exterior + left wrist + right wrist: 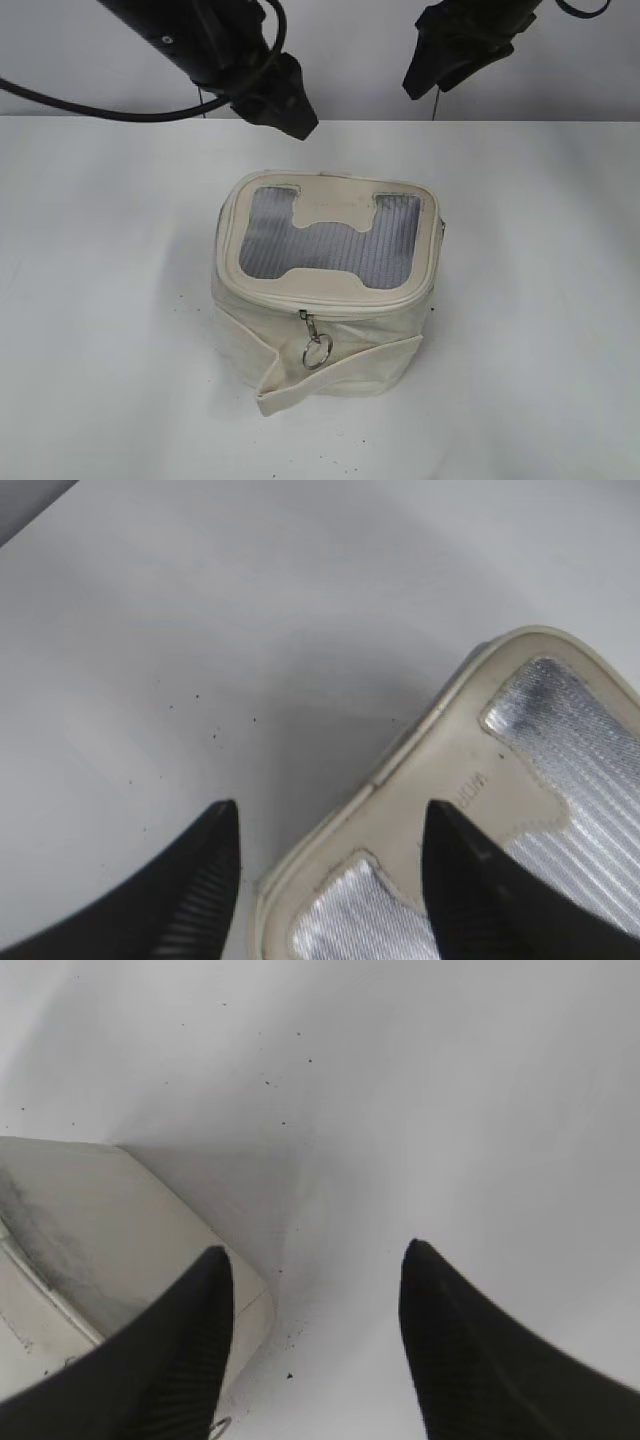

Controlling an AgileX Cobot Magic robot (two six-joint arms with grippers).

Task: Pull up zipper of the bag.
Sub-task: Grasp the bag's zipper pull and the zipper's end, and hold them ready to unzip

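— Where's your bag [325, 290]?
— Mid-table [100, 300], zipper [330, 308] ringing its lid, pull hanging in front.
— Your grippers?
— Left gripper [330, 825] and right gripper [315, 1265] partly open, empty, seemingly above it.

White tabletop [110, 300] fills most of ext. view, matte, plain, w/ small dark specks scattered near front edge of frame and around centre. Behind it a pale grey-white wall [350, 60], bare, meeting the table at a straight horiz. line. Light is soft and even, from above; faint grey shadows on the surface. Wrist views show the same white surface [200, 630] close up, speckled w/ tiny dark dots [280, 1080], shading to grey in patches.
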